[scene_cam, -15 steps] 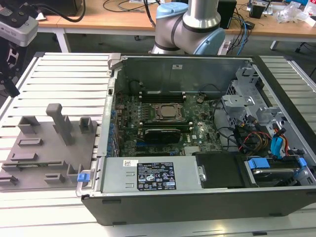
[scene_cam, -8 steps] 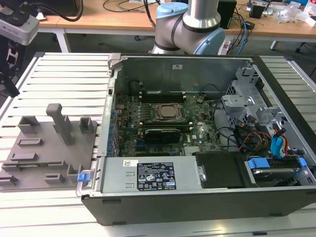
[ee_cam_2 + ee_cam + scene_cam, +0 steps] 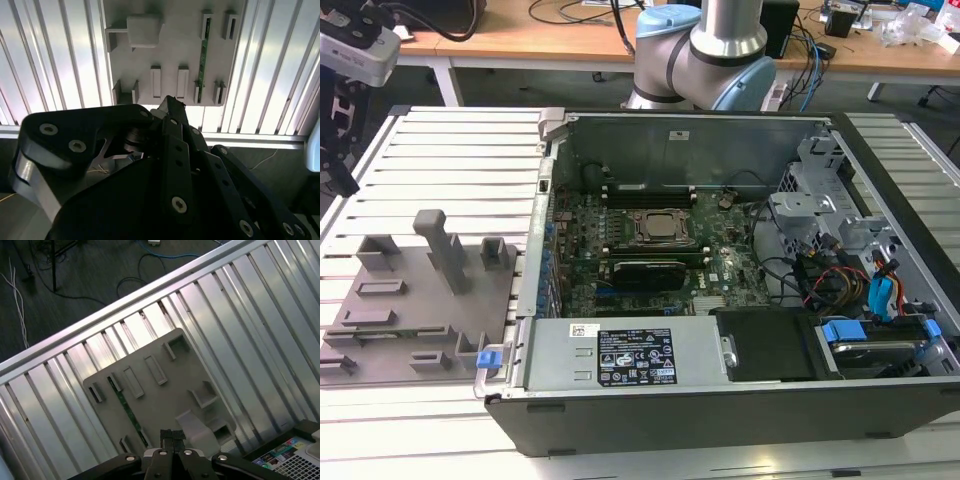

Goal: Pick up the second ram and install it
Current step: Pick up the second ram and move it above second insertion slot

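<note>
grey tray [image 3: 175,45], second ram [image 3: 203,60] resting inside

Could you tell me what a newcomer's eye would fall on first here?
An open black computer case stands at the centre of the exterior view. On that view's left a grey plastic tray sits on the slatted metal table; the second wrist view shows a long thin green ram stick in it. The shut black pincer hangs above the tray in the first wrist view.
</note>
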You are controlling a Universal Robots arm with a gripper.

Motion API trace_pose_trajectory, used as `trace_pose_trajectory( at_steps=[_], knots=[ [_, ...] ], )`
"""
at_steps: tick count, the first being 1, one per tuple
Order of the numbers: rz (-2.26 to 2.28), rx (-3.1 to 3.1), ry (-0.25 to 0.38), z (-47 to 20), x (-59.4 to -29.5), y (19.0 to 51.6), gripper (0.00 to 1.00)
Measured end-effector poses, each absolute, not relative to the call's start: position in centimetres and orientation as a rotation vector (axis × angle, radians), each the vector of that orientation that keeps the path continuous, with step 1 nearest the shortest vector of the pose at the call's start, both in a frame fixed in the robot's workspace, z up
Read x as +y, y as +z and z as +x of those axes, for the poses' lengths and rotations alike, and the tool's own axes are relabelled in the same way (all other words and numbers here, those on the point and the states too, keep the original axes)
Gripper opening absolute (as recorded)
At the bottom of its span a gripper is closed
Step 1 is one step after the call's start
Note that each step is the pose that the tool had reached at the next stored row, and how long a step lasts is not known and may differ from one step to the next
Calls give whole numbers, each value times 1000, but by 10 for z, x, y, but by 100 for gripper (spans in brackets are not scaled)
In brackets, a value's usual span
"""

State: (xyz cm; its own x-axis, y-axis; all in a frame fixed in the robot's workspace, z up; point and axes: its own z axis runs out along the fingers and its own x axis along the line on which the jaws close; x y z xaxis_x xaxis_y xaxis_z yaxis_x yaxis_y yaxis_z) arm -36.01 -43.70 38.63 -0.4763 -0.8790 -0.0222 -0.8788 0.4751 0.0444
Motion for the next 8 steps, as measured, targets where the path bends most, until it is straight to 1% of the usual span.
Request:
trace_pose_trajectory(
  at_steps=[8],
  knots=[
    [1679, -2648, -77, -360, -437, 386, 11]
  ],
)
